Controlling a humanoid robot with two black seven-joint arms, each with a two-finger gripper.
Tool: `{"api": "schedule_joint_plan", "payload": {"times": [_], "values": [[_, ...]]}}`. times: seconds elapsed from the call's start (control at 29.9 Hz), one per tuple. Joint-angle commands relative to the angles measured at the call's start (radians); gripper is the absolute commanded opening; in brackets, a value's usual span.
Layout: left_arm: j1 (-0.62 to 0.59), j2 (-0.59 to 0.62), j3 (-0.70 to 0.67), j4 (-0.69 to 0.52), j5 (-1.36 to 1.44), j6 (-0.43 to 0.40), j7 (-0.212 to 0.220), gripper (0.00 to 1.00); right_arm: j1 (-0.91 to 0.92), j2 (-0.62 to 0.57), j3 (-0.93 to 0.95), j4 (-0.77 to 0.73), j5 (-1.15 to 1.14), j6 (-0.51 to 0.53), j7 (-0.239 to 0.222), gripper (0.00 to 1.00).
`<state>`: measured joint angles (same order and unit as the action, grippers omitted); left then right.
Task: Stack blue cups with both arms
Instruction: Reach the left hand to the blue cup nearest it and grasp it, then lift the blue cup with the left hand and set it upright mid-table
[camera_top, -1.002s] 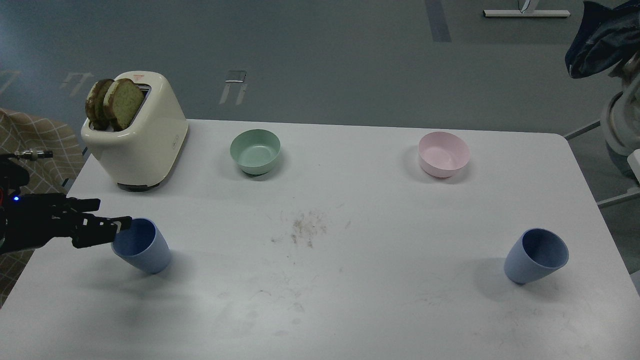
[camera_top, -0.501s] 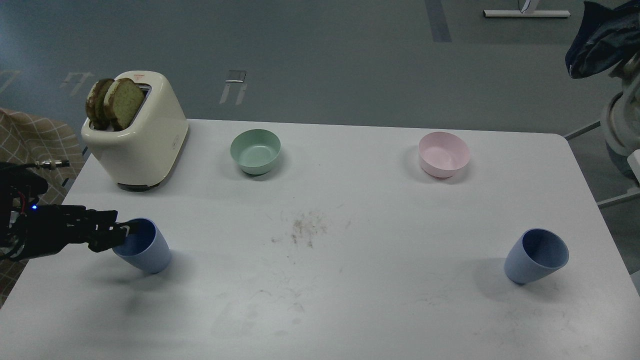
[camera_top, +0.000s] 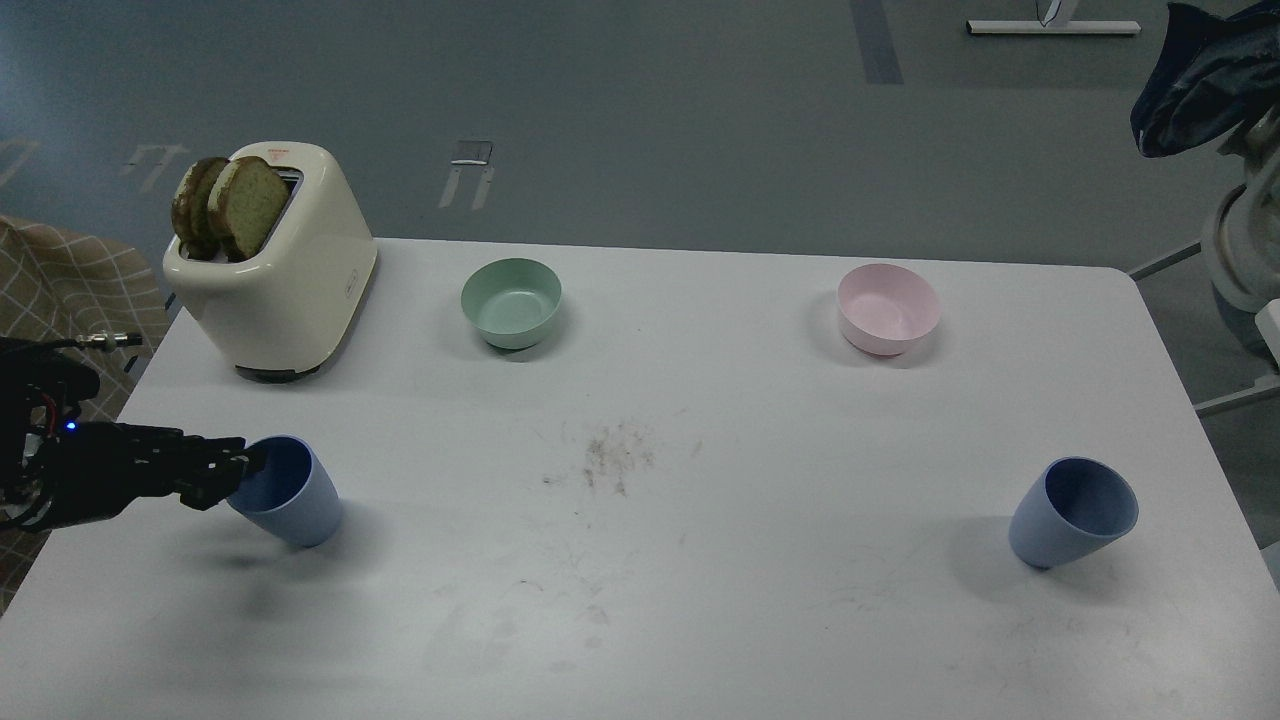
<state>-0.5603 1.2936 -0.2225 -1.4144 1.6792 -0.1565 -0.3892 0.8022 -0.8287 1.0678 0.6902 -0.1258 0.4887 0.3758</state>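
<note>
Our left tool (camera_top: 238, 470) reaches in from the left edge, low over the white worktop (camera_top: 640, 600), and its dark tip sits at the near-left rim of the left blue cup (camera_top: 290, 495). The fingers run together into one black shape against the cup's shaded mouth, so we cannot tell how far the tool is open, nor whether it grips the rim or merely touches it. A small blue light glows on the arm behind it.

That cup stands at the front left of the worktop, its mouth turned toward the tool. The right blue cup (camera_top: 1072, 512) stands alone at the front right, well apart from the first, its mouth turned up and to the right. Our right arm and its tool do not appear.

Farther back, a cream toaster (camera_top: 275, 270) with two slices of bread (camera_top: 228, 207) standing in its slots occupies the back left corner. Beside it to the right is a green bowl (camera_top: 510, 302), and a pink bowl (camera_top: 888, 308) sits toward the back right. A patch of brownish stains (camera_top: 612, 460) lies near the middle.
</note>
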Motion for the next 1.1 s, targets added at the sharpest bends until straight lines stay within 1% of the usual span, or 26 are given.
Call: {"api": "schedule_joint_plan", "payload": {"times": [0.0,0.1,0.2,0.3,0.37,0.43,0.5,0.53,0.57,0.63,0.7,0.74,0.77,0.8,0.84,0.9,0.94,1.0,1.07], "values": [[-0.001,0.000,-0.004,0.000,0.031,0.000,0.000,0.00,0.000,0.000,0.000,-0.001,0.000,0.000,0.000,1.00],[-0.007,0.000,-0.005,-0.006,0.047,0.000,-0.005,0.00,0.000,0.000,0.000,-0.006,0.000,0.000,0.000,1.00],[-0.023,0.007,-0.014,-0.038,0.048,0.000,-0.028,0.00,0.000,0.000,0.000,-0.024,0.000,0.000,0.000,1.00],[-0.093,0.024,-0.012,-0.087,0.048,-0.006,-0.034,0.00,0.000,-0.001,0.000,-0.040,0.000,0.000,0.000,1.00],[-0.164,0.036,-0.009,-0.119,0.048,-0.038,-0.034,0.00,0.000,-0.001,0.001,-0.057,0.000,0.000,0.000,1.00],[-0.264,0.026,-0.012,-0.144,0.050,-0.131,-0.033,0.00,-0.008,-0.009,0.001,-0.081,0.005,0.000,0.000,1.00],[-0.325,-0.003,-0.011,-0.147,0.050,-0.176,-0.033,0.00,-0.015,-0.017,0.001,-0.087,0.008,0.000,0.000,1.00],[-0.376,-0.058,-0.011,-0.147,0.051,-0.222,-0.031,0.00,-0.023,-0.024,0.001,-0.087,0.008,0.000,0.000,1.00],[-0.401,-0.085,-0.011,-0.147,0.056,-0.244,-0.031,0.00,-0.029,-0.027,0.001,-0.087,0.008,0.000,0.000,1.00],[-0.495,-0.183,-0.009,-0.147,0.086,-0.332,-0.027,0.00,-0.049,-0.038,0.001,-0.087,0.008,0.000,0.000,1.00],[-0.526,-0.235,-0.009,-0.144,0.102,-0.332,-0.022,0.00,-0.055,-0.043,0.001,-0.087,0.008,0.000,0.000,1.00],[-0.549,-0.299,-0.009,-0.138,0.123,-0.332,-0.020,0.00,-0.064,-0.049,0.001,-0.087,0.009,0.000,0.002,1.00],[-0.562,-0.334,-0.008,-0.135,0.138,-0.332,-0.020,0.00,-0.070,-0.050,0.001,-0.087,0.009,0.000,0.002,1.00],[-0.588,-0.400,-0.003,-0.123,0.172,-0.332,-0.020,0.00,-0.083,-0.053,0.004,-0.087,0.009,0.000,0.009,1.00],[-0.599,-0.431,-0.003,-0.112,0.188,-0.332,-0.020,0.00,-0.089,-0.055,0.006,-0.087,0.009,0.000,0.012,1.00],[-0.613,-0.535,-0.001,-0.066,0.233,-0.332,-0.020,0.00,-0.118,-0.061,0.006,-0.090,0.009,0.000,0.028,1.00],[-0.613,-0.536,-0.001,-0.066,0.234,-0.332,-0.020,0.00,-0.118,-0.061,0.006,-0.090,0.009,0.000,0.028,1.00],[-0.619,-0.614,0.000,-0.035,0.258,-0.332,-0.013,0.00,-0.146,-0.060,0.006,-0.092,0.009,0.000,0.040,1.00],[-0.619,-0.657,0.021,-0.023,0.275,-0.332,-0.002,0.00,-0.156,-0.060,0.006,-0.092,0.009,0.000,0.043,1.00]]}}
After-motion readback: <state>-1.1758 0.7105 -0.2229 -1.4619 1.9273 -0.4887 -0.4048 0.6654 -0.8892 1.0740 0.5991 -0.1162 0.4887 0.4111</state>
